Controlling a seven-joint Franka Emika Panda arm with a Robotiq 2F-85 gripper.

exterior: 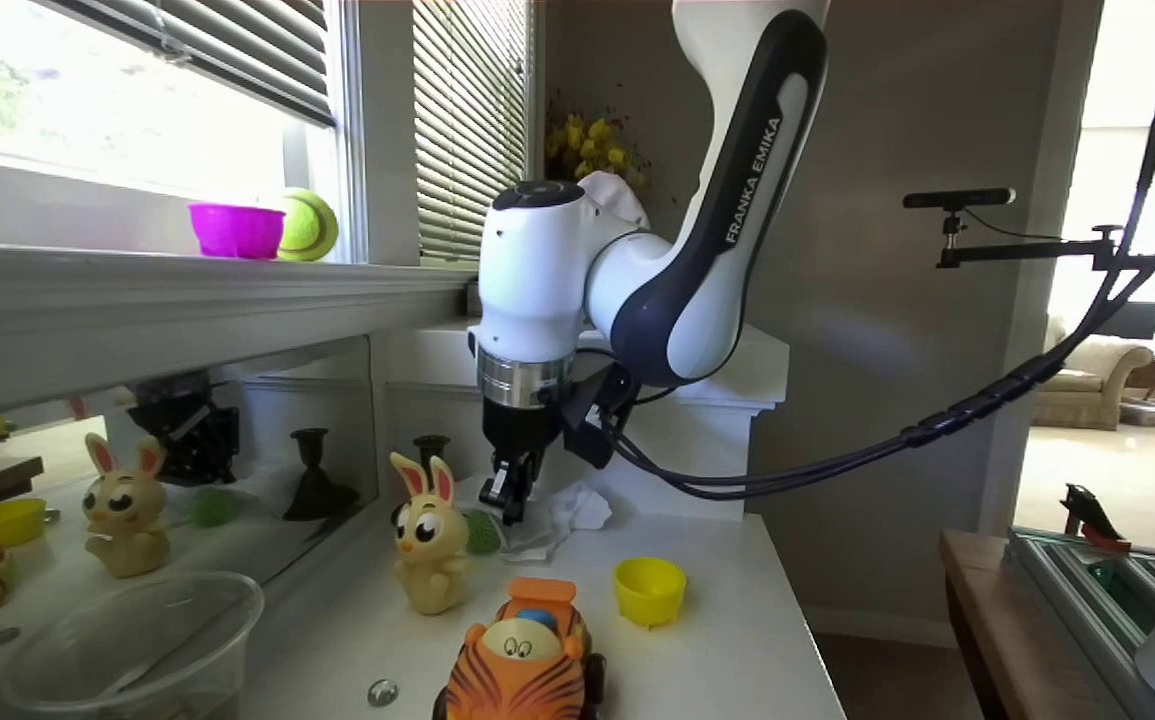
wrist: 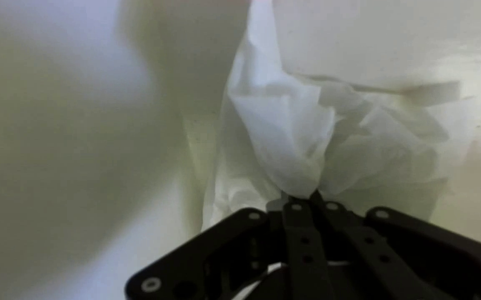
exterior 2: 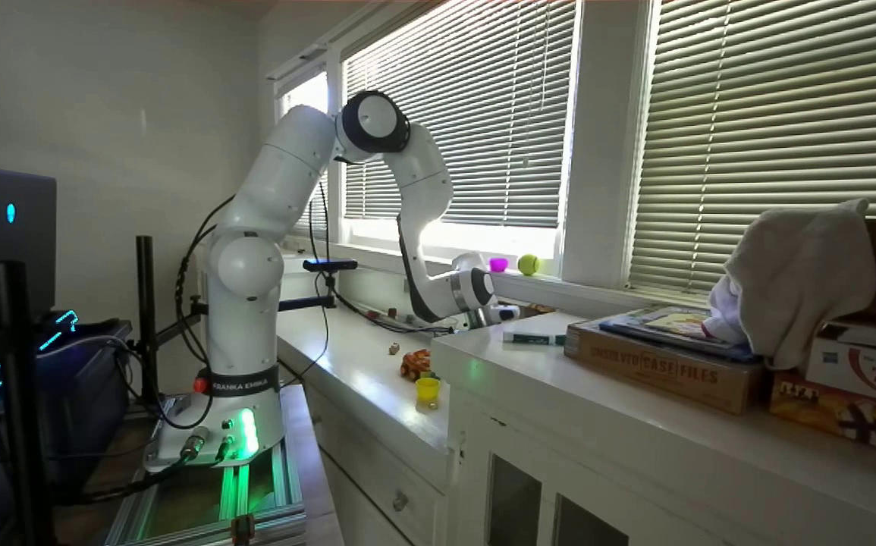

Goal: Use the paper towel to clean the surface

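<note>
Clear plastic tub (exterior: 229, 640), at the left in an exterior view: standing on the countertop (exterior: 337, 610), probably blocking part of the wipe. Rabbit toy (exterior: 432, 555): sitting upright, likewise taking up room. Orange tiger car (exterior: 517, 665): standing in the foreground, covering its own patch. Gripper (wrist: 305, 200): pointing down at the countertop's far end, its fingers standing nearly together and pinching the paper towel (exterior: 562, 515). Towel, crumpled: hanging from the fingertips and apparently resting on the countertop near the foot of the raised ledge (exterior: 692, 435). Status: the grasp is looking complete; the wiping is looking barely begun or not begun, no view showing which. Small specks (wrist: 479, 126): appearing beside the towel in the wrist view, whether dirt or marks being unclear. Yellow cup (exterior: 649, 592): standing to the right of the car. Remaining: the stretch among the toys is presumably awaiting its wipe.
</note>
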